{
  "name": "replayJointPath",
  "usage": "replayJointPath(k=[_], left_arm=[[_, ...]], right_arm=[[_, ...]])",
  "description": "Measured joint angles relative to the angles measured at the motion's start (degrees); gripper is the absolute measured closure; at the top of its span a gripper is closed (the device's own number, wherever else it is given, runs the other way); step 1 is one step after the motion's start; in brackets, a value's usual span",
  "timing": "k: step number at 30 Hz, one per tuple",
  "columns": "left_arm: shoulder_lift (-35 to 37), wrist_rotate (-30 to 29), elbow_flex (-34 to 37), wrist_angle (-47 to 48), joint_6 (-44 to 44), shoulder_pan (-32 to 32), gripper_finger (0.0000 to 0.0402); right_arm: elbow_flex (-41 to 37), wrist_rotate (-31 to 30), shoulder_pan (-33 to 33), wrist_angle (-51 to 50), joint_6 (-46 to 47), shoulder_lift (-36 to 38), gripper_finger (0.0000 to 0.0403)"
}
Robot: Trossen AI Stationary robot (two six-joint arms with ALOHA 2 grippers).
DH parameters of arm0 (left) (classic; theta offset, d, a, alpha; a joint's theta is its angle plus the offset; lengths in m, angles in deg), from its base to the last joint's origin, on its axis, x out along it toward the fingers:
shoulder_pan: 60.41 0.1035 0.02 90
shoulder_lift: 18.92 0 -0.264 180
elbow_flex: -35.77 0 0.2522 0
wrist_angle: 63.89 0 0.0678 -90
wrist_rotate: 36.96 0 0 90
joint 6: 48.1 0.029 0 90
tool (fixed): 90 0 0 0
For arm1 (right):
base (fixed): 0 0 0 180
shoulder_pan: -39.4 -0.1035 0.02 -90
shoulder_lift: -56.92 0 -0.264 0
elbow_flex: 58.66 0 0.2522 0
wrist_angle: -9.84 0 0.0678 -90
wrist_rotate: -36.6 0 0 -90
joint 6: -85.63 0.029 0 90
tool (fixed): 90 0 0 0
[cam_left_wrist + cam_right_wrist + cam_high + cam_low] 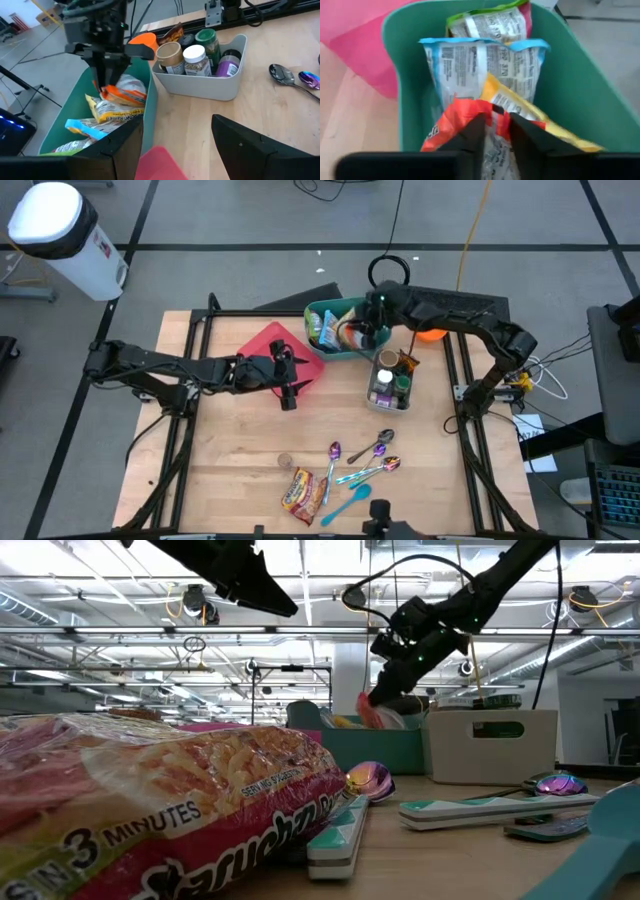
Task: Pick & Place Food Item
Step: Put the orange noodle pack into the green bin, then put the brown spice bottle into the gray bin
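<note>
Start from the table [230,450], a wooden top with everything you need at its far edge. The teal bin [322,345] sits there just beside the pink plate [262,348] on its left and the white caddy [385,402] of jars on its right. Your left arm waits over the plate, its left gripper [287,392] spread wide and holding nothing, as its own wrist view shows.

Inside the bin, several packets stand packed on edge in a row. The one that matters is the orange-red packet [457,122], nearest the caddy end, touching the yellow packet [520,112] behind it.

Your right gripper [495,131] reaches down into the bin from above and is opening to let go of the top edge of the orange-red packet, one finger on each face. So the packet rests between the fingers, its long axis running down into the bin, and the right arm is clearly the nearer one.

The coming move, I judge, is a straight lift of the emptied gripper along that axis, since the neighbouring packets press close and a sideways pull could drag them out too.
</note>
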Motion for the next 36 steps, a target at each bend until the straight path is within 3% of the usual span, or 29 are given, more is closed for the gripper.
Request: replayJointPath(k=[10, 15, 18, 22, 29, 32, 36], left_arm=[[0.00, 0.01, 0.00, -0.24, -1.49, 0.00, 0.0158], [0.00, 0.01, 0.00, -0.36, -2.24, 0.00, 0.0158], [0.00, 0.01, 0.01, -0.08, -3.94, 0.00, 0.0158], [-0.02, 2.33, 0.00, 0.15, -5.80, 0.00, 0.0158], [-0.02, 16.74, 0.00, 1.86, -9.78, -0.17, 0.0158], [-0.04, 22.55, 0.00, 3.88, -11.63, -0.73, 0.0158], [-0.07, 23.85, 0.00, 6.56, -13.27, -2.47, 0.0158]], right_arm=[[-0.72, -5.68, -1.86, 1.84, 10.72, 4.02, 0.0146], [-0.72, -5.50, -3.86, 0.62, 15.14, 9.32, 0.0090], [-0.70, -5.11, -6.23, -0.75, 18.40, 12.98, 0.0077], [-0.70, 0.47, -10.53, -4.90, 21.31, 17.66, 0.0075], [-0.78, 4.87, -22.56, -13.56, 22.31, 21.33, 0.0087], [-3.27, 4.75, -28.83, -11.73, 22.38, 21.40, 0.0091], [-9.44, 4.46, -35.86, -3.94, 23.08, 21.33, 0.0094]])
